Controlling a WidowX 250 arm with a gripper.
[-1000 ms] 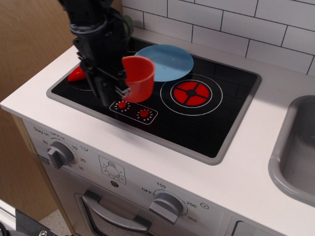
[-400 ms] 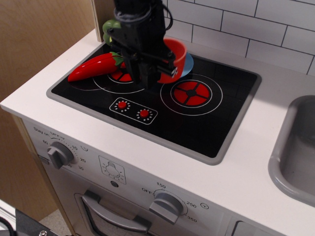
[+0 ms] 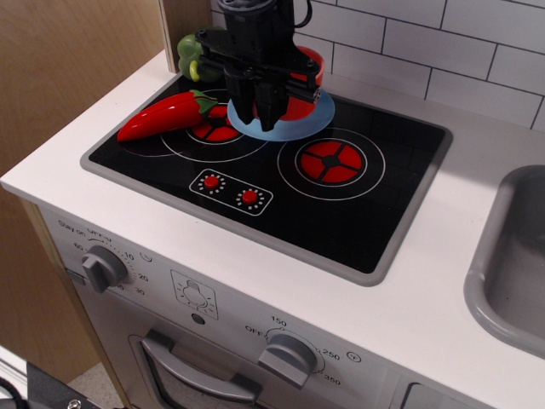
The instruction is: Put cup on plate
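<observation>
Single view, toy stove top seen from the near side.

Gripper (image 3: 264, 109) positioned over the far-centre of the black cooktop (image 3: 341, 221), fingers pointing down, dark fingertips (image 3: 245, 106) reaching to the near edge of the plate (image 3: 319, 115). Jaws spread apart, nothing clamped between them.

Cup (image 3: 298, 92) resting upright on the plate, directly behind the gripper and largely hidden by it; only the red-orange rim at the far right and a band of body wall between and right of the fingers visible. Handle not discernible. Contact between fingers and cup: cannot tell, since the fingers overlap the cup from this angle.

Plate lying flat on the cooktop, far of the two printed burners, its light-blue edge showing left, near and right of the gripper.

Chili pepper (image 3: 162, 118) lying on the left of the cooktop, stem end toward the left burner (image 3: 213, 132), well apart from the cup. Right burner (image 3: 330, 162) bare, near-right of the plate. Green object (image 3: 192, 49) at far left, partly hidden.
</observation>
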